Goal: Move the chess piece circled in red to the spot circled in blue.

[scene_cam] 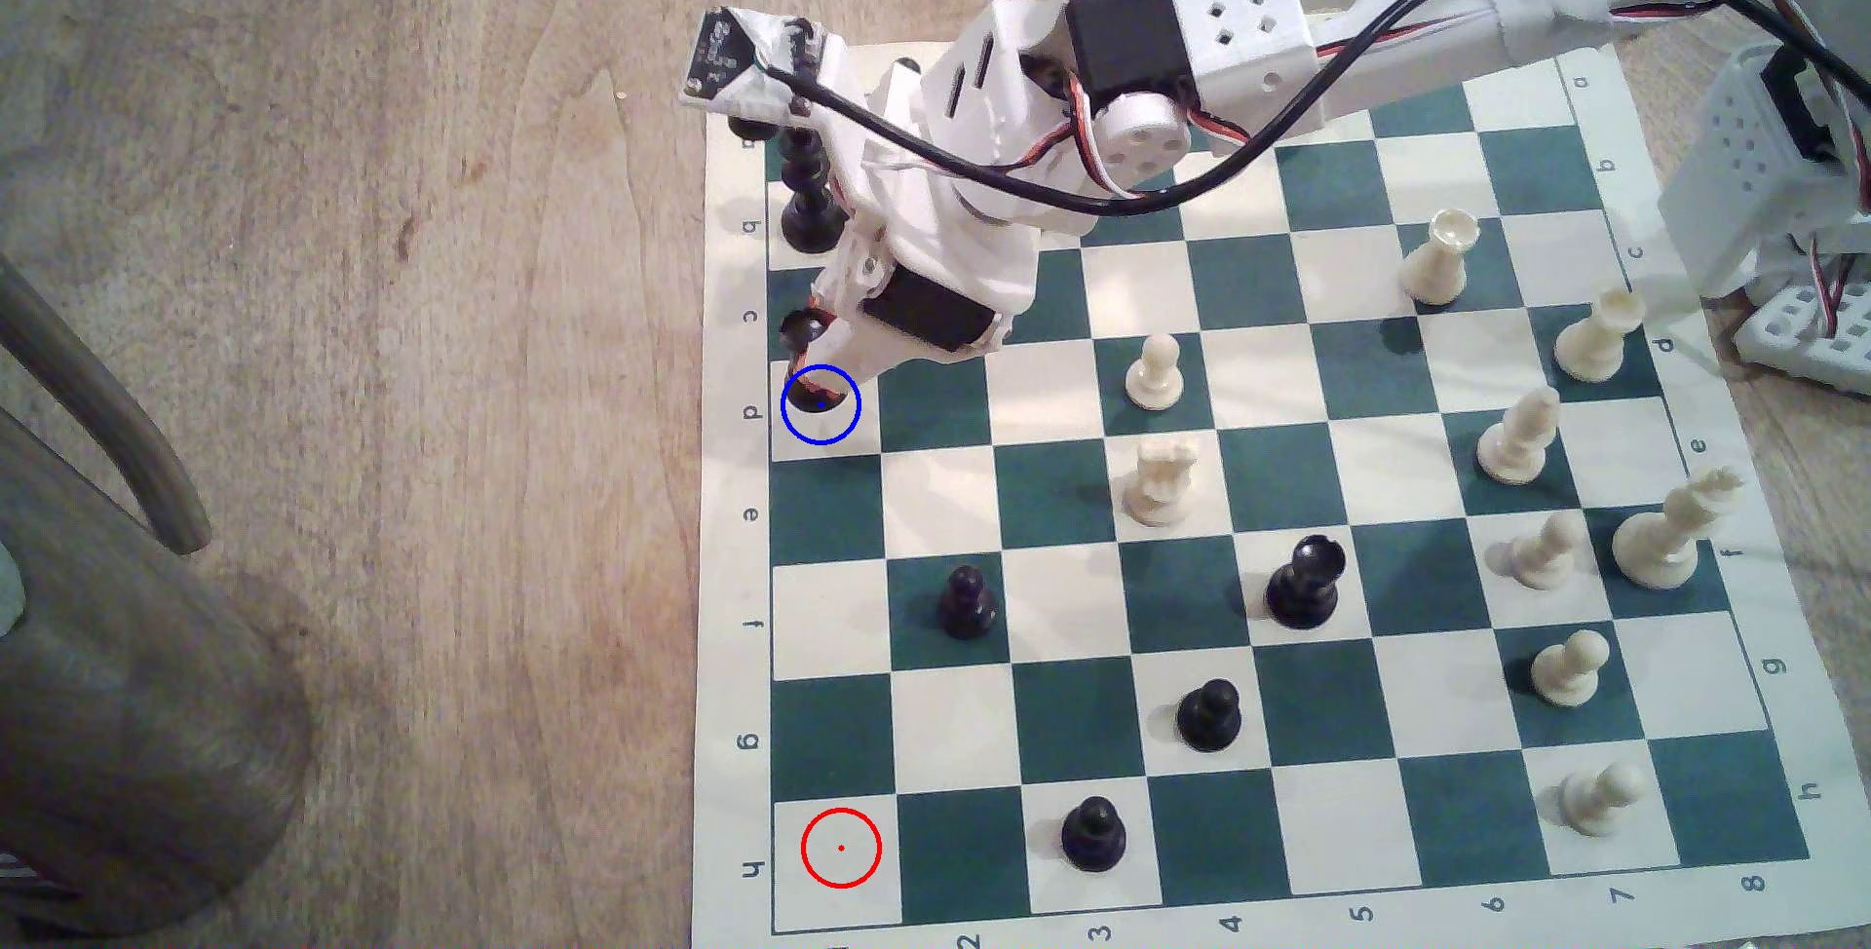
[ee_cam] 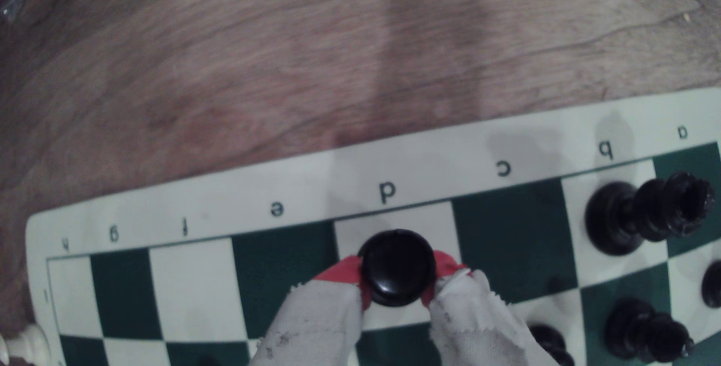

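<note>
The chess piece circled in red, a glossy black rook [ee_cam: 396, 268], is pinched between my gripper's [ee_cam: 396, 272] red-taped, cloth-wrapped fingers [ee_cam: 343, 274], its round end facing the wrist camera. In the exterior view the gripper [scene_cam: 820, 372] and the rook [scene_cam: 813, 395] are over the spot circled in blue [scene_cam: 822, 431], the white d-row square [ee_cam: 394, 215] at the board's left edge. Whether the rook touches the board I cannot tell. The red-ringed white square [scene_cam: 840, 848] in the near-left corner has nothing on it.
A tall black piece [scene_cam: 810, 200] stands two squares beyond the blue spot. Black pawns [scene_cam: 967, 600] [scene_cam: 1210, 714] [scene_cam: 1093, 833] and another black piece [scene_cam: 1304, 580] occupy the near half, and white pieces [scene_cam: 1154, 372] the right. A grey cylinder [scene_cam: 132, 706] stands off the board at left.
</note>
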Robot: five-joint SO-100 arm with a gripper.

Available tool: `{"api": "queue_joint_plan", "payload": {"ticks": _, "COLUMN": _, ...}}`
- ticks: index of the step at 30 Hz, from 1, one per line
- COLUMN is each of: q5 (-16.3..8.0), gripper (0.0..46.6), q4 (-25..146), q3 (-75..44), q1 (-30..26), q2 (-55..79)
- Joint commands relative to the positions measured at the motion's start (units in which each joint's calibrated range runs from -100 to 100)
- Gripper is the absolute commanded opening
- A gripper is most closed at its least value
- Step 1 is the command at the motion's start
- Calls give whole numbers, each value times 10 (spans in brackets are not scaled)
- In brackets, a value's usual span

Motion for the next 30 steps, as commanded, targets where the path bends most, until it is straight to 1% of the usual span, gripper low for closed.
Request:
{"api": "queue_joint_plan", "payload": {"ticks": 1, "q5": 1, "gripper": 3, "q4": -12, "q3": -20, "q1": -3, "q2": -15}}
{"api": "queue_joint_plan", "payload": {"ticks": 24, "q5": 2, "gripper": 3, "q4": -16, "q3": -49, "q1": -10, "q2": 20}}
{"api": "queue_joint_plan", "payload": {"ticks": 28, "q5": 2, "gripper": 9, "q4": -16, "q3": -50, "q1": -7, "q2": 21}}
{"api": "queue_joint_plan", "payload": {"ticks": 29, "q5": 2, "gripper": 12, "q4": -16, "q3": -50, "q1": -6, "q2": 21}}
{"api": "queue_joint_plan", "payload": {"ticks": 30, "q5": 2, "gripper": 67, "q4": -16, "q3": -50, "q1": -6, "q2": 21}}
